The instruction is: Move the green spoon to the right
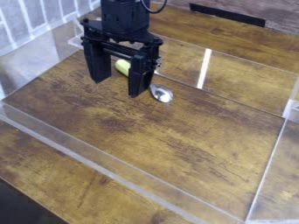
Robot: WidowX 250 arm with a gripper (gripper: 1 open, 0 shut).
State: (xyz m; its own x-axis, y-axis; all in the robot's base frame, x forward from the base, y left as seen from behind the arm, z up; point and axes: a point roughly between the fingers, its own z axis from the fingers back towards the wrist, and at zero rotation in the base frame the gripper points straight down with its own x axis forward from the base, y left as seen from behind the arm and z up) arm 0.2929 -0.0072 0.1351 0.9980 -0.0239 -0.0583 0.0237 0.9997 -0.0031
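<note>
The green spoon [160, 93] lies on the wooden table [176, 140]. Its yellow-green handle shows between the gripper's fingers and its shiny silver bowl pokes out to the right. My black gripper [119, 80] stands in front of the handle, jaws open, both fingers on the near side of it. The left finger [100, 68] and the right finger [140, 80] reach down near the tabletop. Most of the handle is hidden behind the fingers. Whether the fingers touch the spoon I cannot tell.
Clear acrylic walls [140, 179] border the table along the front, right and back sides. A white slatted rail [30, 26] stands at the far left. A dark strip [228, 13] lies at the back right.
</note>
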